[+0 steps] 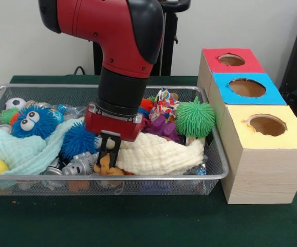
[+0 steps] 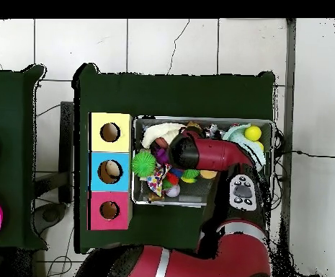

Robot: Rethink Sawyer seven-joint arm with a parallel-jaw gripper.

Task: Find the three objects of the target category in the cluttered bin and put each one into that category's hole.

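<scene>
Plush toys are the target, and one tan-orange plush animal [image 1: 107,165] is showing at the lower centre of the front view, low in the wire mesh bin [image 1: 218,174] near its front rim. The gripper [image 1: 109,152] is reaching straight down onto it, and its black fingers [image 1: 116,149] are standing close on either side of the toy's top, so I judge that they are pinching it (the contact itself is partly hidden by clutter). The arm is coming down vertically, probably because the toy is lying wedged between a silver toy robot [image 1: 80,165] on its left and a cream cloth [image 1: 156,154] on its right, so a steep approach is avoiding both.

A blue puffer ball [image 1: 77,140] is sitting just above and left of the gripper, and a green puffer ball [image 1: 195,118] is resting toward the right end of the bin. A blue puffer with eyes [image 1: 33,121] is lying on a mint cloth [image 1: 22,149] at the left.

The red-topped box's hole [image 1: 231,59] is at the upper right, behind the blue-topped box [image 1: 247,88] and the yellow-topped box [image 1: 266,125]. In the overhead view the arm is covering the toy, and the red hole [image 2: 109,210] is looking empty.
</scene>
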